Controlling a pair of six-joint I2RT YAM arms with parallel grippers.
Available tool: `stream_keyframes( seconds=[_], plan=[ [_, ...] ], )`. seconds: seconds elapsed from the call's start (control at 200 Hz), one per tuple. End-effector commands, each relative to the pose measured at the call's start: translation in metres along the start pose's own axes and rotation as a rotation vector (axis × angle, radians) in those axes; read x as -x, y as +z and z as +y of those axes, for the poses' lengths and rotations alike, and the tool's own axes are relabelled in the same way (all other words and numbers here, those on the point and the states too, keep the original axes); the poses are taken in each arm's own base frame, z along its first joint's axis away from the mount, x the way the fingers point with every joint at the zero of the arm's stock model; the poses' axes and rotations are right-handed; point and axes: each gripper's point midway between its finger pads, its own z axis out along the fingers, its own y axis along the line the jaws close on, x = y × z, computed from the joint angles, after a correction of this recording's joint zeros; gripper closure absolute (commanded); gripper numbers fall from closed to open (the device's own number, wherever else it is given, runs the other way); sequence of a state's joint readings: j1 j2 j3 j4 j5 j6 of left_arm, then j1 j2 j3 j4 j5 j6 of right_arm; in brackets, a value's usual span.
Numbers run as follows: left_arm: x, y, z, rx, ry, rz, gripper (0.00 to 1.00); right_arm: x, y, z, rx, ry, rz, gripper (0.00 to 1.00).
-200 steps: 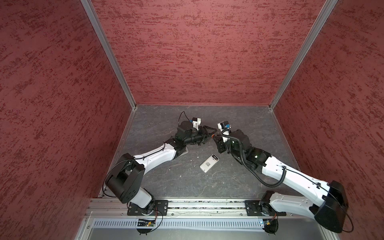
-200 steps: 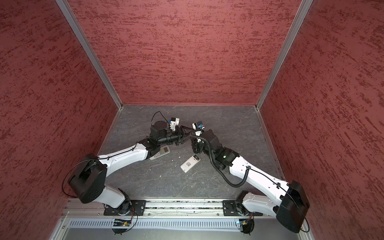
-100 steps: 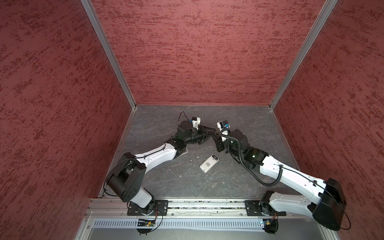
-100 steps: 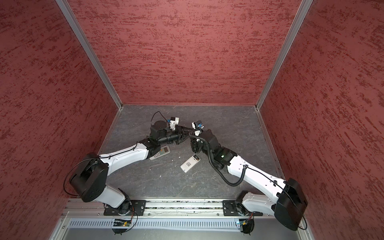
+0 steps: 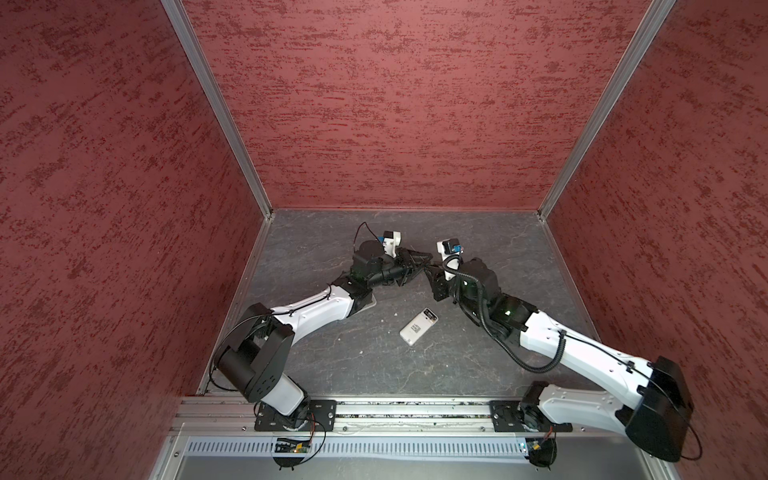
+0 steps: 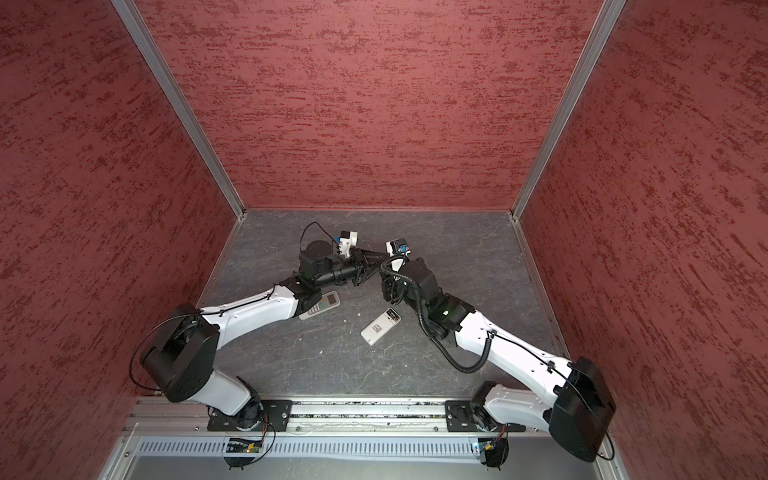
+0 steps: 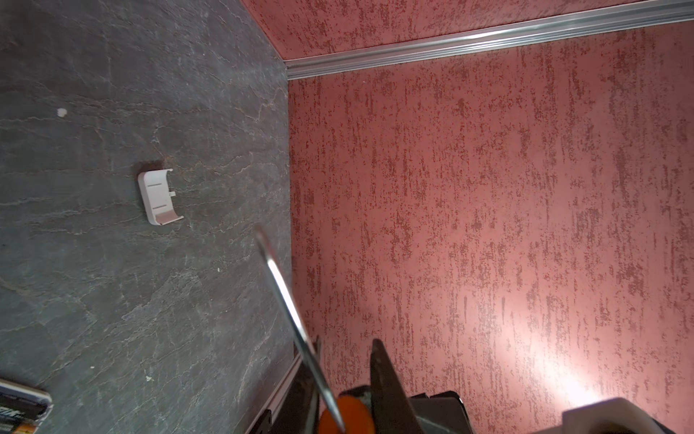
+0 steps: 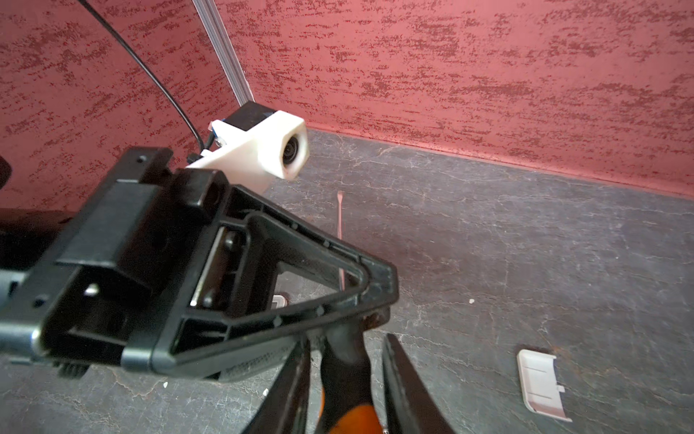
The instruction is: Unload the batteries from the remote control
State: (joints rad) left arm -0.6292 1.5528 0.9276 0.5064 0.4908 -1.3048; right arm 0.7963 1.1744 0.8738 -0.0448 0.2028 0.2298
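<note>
Red textured walls (image 5: 374, 104) box in a grey, stone-look surface (image 5: 374, 365). The left arm (image 5: 316, 316) enters from 7 o'clock and the right arm (image 5: 582, 349) from 5 o'clock. Both reach a spot just toward 12 o'clock of the surface's centre, where the two tools meet tip to tip. Left tool (image 7: 347, 340): closed tight on the screwdriver (image 8: 343, 375). It grips the shaft end of the handle, and the bare metal shaft runs out past its fingertips. Right tool (image 8: 347, 338): jaws parted with the black-and-orange handle standing between them. A clear gap shows beside one finger, so no firm hold. The white remote (image 5: 419, 326) lies flat at 6 o'clock of the tools, apart from both. Its long axis runs 1 to 7 o'clock, with the dark end toward 1 o'clock. A second remote (image 6: 322, 305) lies button side up at 9 o'clock of centre, partly under the left arm. A white cover (image 7: 159, 197) lies loose on the surface, touching nothing; it appears in the wrist views only. The batteries (image 7: 18, 409) are dark with a copper band. They lie inside a white rim at the edge of the left wrist view, apparently the remote's open bay. They are too small to make out in the top views.
</note>
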Motion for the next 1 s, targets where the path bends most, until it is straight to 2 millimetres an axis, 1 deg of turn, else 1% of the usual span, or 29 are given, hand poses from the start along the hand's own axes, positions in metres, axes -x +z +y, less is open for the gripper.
stream_keyframes(
  seconds=[0.0, 0.095, 0.175, 0.261, 0.326, 0.411, 0.571, 0.746, 0.887, 0.992],
  plan=[
    [0.006, -0.002, -0.012, -0.062, 0.026, -0.008, 1.00, 0.014, -0.012, 0.005, 0.038, 0.066, -0.047, 0.55],
    [0.011, -0.004, -0.012, -0.067, 0.034, -0.017, 1.00, 0.018, -0.019, 0.007, 0.054, 0.101, -0.061, 0.49],
    [0.016, -0.006, -0.011, -0.064, 0.038, -0.026, 1.00, 0.022, -0.026, 0.007, 0.062, 0.129, -0.074, 0.49],
    [0.021, -0.009, -0.010, -0.068, 0.046, -0.041, 1.00, 0.027, -0.035, 0.003, 0.050, 0.180, -0.090, 0.48],
    [0.026, -0.013, -0.009, -0.070, 0.063, -0.059, 1.00, 0.031, -0.042, -0.001, 0.052, 0.248, -0.104, 0.47],
    [0.030, -0.016, -0.011, -0.081, 0.098, -0.083, 1.00, 0.034, -0.045, 0.001, 0.108, 0.347, -0.105, 0.48],
    [0.032, -0.019, -0.025, -0.131, 0.166, -0.111, 1.00, 0.034, -0.037, 0.005, 0.176, 0.511, -0.100, 0.48],
    [0.032, -0.023, -0.032, -0.155, 0.218, -0.143, 1.00, 0.031, -0.022, 0.008, 0.253, 0.662, -0.103, 0.48],
    [0.030, -0.022, -0.033, -0.148, 0.227, -0.143, 1.00, 0.035, -0.015, 0.014, 0.304, 0.691, -0.117, 0.50],
    [0.027, -0.020, -0.034, -0.151, 0.232, -0.134, 1.00, 0.038, -0.010, 0.014, 0.302, 0.692, -0.125, 0.56]
  ],
)
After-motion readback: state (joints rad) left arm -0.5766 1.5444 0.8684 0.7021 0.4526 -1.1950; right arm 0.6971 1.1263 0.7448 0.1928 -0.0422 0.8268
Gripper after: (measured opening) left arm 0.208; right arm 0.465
